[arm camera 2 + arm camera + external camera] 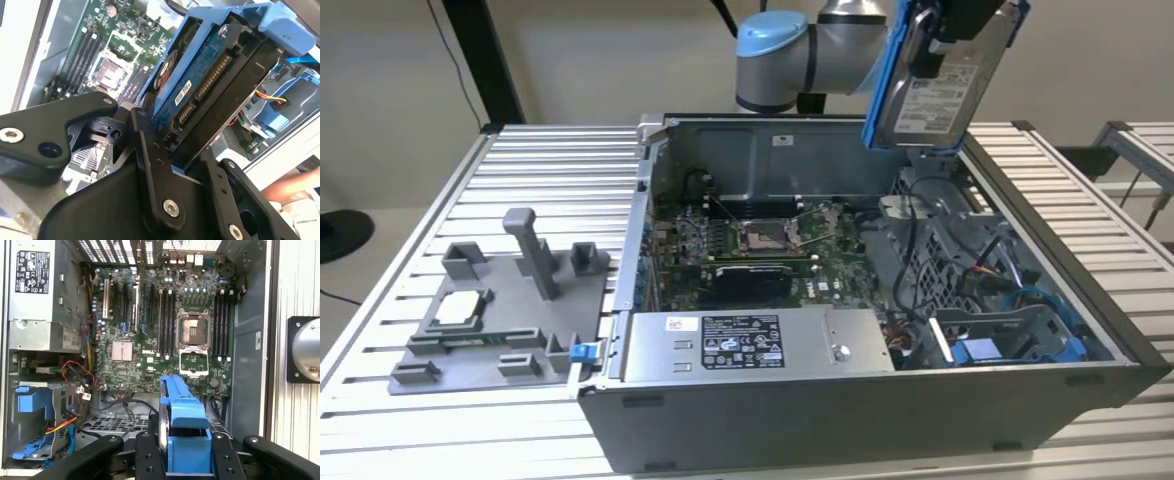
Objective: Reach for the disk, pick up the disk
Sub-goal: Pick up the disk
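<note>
The disk (937, 88) hangs upright in the air above the far right corner of the open computer case (854, 420), its white label facing the exterior view. Blue rails run along its edges. My gripper (958, 28) is shut on the disk from above. In the second wrist view the disk (200, 90) shows its blue circuit board and connector, clamped between the black fingers (152, 170). In the first wrist view the disk's blue rail (184, 407) stands edge-on between the same fingers (222, 455), over the motherboard.
Inside the case lie the motherboard (165, 335), a grey power supply box (754, 345) and a blue drive cage (1014, 335) with loose cables. A grey fixture (494, 320) holding a small silver chip sits at the exterior view's left. A person's hand (295, 185) is near the case.
</note>
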Action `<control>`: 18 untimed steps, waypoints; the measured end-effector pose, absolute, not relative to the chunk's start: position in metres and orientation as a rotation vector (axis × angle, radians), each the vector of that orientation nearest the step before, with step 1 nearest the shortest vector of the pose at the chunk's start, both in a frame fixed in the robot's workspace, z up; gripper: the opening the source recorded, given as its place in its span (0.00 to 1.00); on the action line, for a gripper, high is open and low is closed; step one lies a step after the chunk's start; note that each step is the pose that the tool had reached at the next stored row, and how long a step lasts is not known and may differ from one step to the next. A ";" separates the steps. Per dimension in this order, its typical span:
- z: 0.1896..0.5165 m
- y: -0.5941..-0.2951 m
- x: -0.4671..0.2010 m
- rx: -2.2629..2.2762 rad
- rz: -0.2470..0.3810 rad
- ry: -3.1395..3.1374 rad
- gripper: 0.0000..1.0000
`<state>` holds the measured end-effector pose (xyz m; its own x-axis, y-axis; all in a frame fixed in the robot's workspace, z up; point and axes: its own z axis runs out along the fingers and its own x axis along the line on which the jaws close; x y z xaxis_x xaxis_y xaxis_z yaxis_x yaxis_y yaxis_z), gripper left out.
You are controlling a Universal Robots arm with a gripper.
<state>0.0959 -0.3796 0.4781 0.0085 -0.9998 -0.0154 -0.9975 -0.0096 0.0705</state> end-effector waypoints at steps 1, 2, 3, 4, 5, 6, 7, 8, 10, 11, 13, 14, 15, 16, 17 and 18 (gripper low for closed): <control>0.478 -0.383 0.096 2.203 -0.094 -2.183 0.00; 0.478 -0.386 0.096 2.203 -0.094 -2.183 0.00; 0.478 -0.389 0.096 2.203 -0.094 -2.183 0.00; 0.478 -0.392 0.096 2.203 -0.094 -2.183 0.00; 0.478 -0.395 0.096 2.203 -0.094 -2.183 0.00; 0.478 -0.398 0.096 2.202 -0.094 -2.183 0.00; 0.478 -0.401 0.096 2.203 -0.094 -2.183 0.00; 0.478 -0.404 0.096 2.203 -0.094 -2.183 0.00; 0.478 -0.409 0.096 2.203 -0.094 -2.183 0.00; 0.478 -0.412 0.096 2.202 -0.094 -2.183 0.00; 0.478 -0.418 0.096 2.202 -0.094 -2.183 0.00; 0.478 -0.421 0.096 2.202 -0.094 -2.183 0.00; 0.478 -0.424 0.096 2.202 -0.094 -2.183 0.00; 0.478 -0.428 0.096 2.202 -0.094 -2.183 0.00; 0.478 -0.431 0.096 2.202 -0.094 -2.183 0.00; 0.478 -0.434 0.096 2.202 -0.094 -2.183 0.00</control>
